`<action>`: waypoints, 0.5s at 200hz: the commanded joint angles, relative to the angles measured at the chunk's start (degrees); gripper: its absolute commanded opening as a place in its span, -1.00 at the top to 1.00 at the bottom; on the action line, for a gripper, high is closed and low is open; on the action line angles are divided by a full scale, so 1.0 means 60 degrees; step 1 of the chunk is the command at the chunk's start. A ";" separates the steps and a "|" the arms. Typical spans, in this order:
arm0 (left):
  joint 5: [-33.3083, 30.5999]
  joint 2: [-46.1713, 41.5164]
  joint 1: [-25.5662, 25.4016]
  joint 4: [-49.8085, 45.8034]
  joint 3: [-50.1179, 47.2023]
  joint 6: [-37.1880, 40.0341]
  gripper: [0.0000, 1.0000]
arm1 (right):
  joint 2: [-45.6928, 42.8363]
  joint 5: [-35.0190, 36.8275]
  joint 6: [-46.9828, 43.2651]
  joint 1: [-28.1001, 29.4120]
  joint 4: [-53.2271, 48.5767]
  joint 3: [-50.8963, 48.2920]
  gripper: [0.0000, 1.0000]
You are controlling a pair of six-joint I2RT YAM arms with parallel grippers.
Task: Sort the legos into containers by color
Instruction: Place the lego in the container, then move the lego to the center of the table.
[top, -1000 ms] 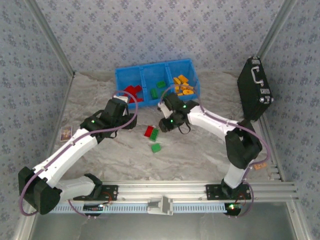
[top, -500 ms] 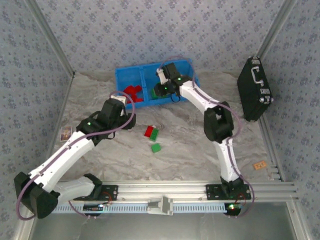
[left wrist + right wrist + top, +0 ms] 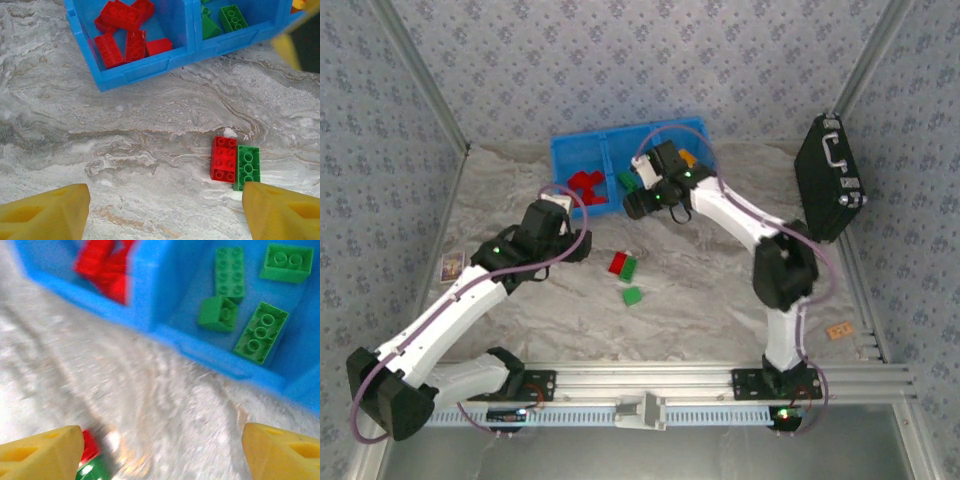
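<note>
Lone green brick: lying flat on the tabletop, nearest your arm bases; nothing is touching it; it is sitting well apart from the tray

Red and green pair: the red brick and the green brick are lying side by side and touching, just beyond the lone one, on open tabletop between your two arms

Left pincer: hovering over bare tabletop short of the tray; its yellow fingers are standing wide apart and gripping nothing; the pair is lying close to its right-hand finger

Right pincer: hanging just in front of the tray's near wall; its fingers are spreading wide with nothing between them; its wrist view is blurring

Blue tray: sitting at the far side of the tabletop

Left compartment: red bricks are lying heaped together

Middle compartment: four green bricks are lying loose on its floor

Right compartment: you are seeing an orange brick past the right arm, which is covering the rest

Black case: leaning against the right wall
</note>
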 commanded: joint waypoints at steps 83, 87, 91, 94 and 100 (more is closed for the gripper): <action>0.0206 -0.0720 0.0106 -0.0062 0.0406 0.0798 -0.61 | -0.3784 -0.2044 -0.1580 0.2498 0.1088 -0.5420 -0.74; 0.0216 -0.0767 0.0105 -0.0081 0.0391 0.0770 -0.61 | -0.3672 -0.2318 -0.1833 0.2485 0.1034 -0.5402 -0.74; 0.0224 -0.0819 0.0114 -0.0109 0.0390 0.0740 -0.61 | -0.3592 -0.2544 -0.2089 0.2487 0.1010 -0.5413 -0.74; 0.0232 -0.0860 0.0111 -0.0121 0.0377 0.0725 -0.61 | -0.3534 -0.2668 -0.2269 0.2500 0.1019 -0.5435 -0.75; 0.0237 -0.0934 0.0107 -0.0166 0.0373 0.0683 -0.61 | -0.3432 -0.2951 -0.2645 0.2533 0.1075 -0.5504 -0.75</action>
